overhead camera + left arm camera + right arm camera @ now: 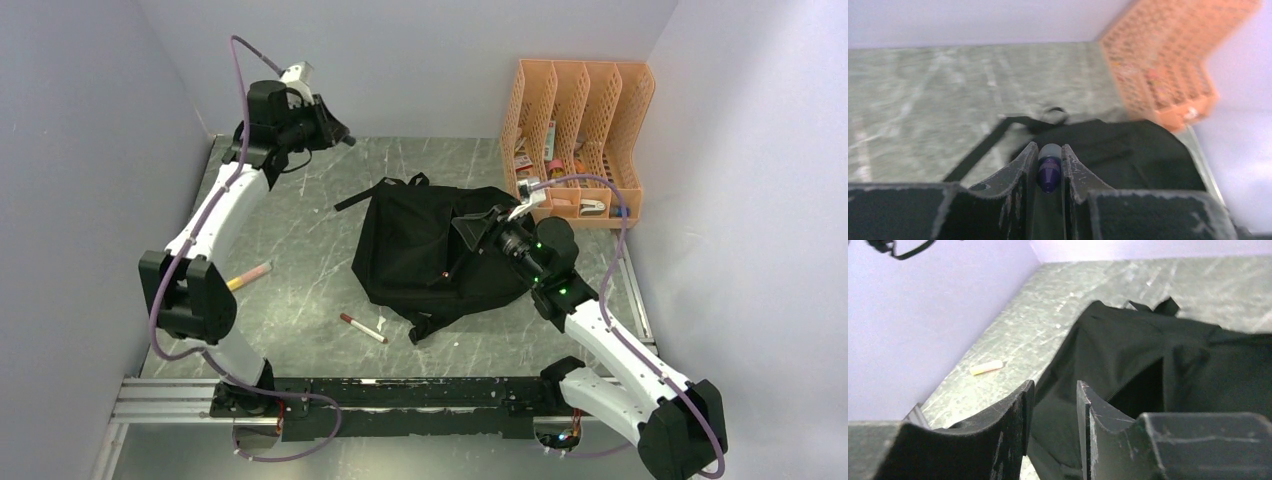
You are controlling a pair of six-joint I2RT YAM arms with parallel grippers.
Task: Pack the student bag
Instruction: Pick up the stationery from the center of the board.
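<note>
**Left arm carries a pen while right claw works at the bag's mouth**

At the upper left of the overhead view the left gripper (335, 135) hangs high over the grey marbled table (300, 215). Its wrist view shows it clamped on a purple-tipped pen with a clear cap (1049, 172), probably the next thing to go in. Lower left lie a pale yellow-pink marker (250, 275) and, further right, a white marker with a dark red cap (362, 327), both apparently still to be packed.

In the centre the large soft black fabric student bag (420, 250) lies flat, its straps trailing toward the upper left. The right gripper (475, 228) sits at the bag's right side beside a dark opening; its jaws stand narrowly apart, and I cannot tell whether they pinch fabric. It seems placed to hold the mouth open.

Upper right stands an orange slotted plastic file organiser (580, 110).
</note>
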